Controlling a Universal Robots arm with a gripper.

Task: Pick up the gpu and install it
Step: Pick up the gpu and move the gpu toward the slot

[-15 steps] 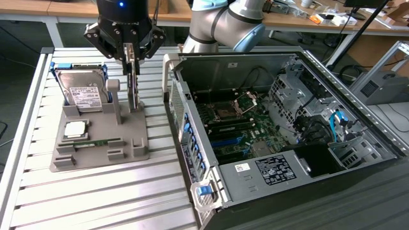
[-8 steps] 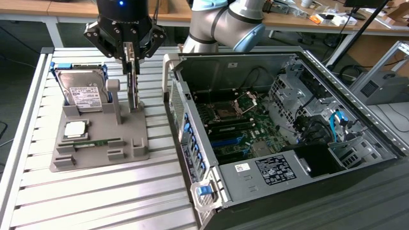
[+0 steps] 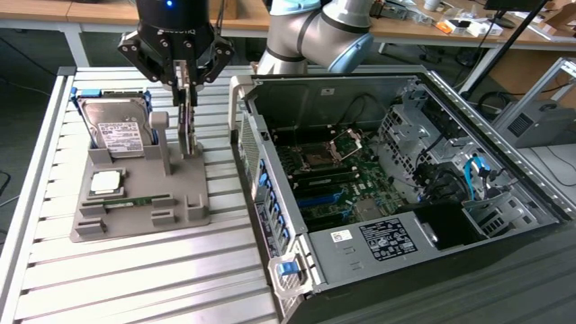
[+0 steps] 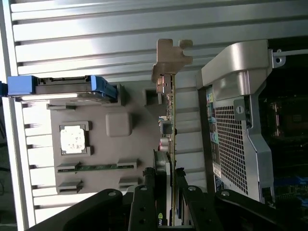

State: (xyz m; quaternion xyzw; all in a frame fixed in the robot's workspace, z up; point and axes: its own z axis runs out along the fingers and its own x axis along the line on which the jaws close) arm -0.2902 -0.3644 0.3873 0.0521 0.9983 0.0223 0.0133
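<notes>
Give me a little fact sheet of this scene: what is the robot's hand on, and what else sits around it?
hand: closed on the top of the graphics card
card position: upright on edge, lower end at the gray holder
also on holder: hard drive standing; processor chip lying flat; memory stick standing on its long edge
computer case: open, beside the holder, toward the exterior view's right
surface: slatted metal table

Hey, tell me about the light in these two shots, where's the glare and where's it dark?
Exterior view: the slatted table shines pale, the computer case is shadowed deep inside, and a blue light glows on top of the gripper. Wrist view: the slats glare nearly white, and the gpu stands edge-on, darker against them.
</notes>
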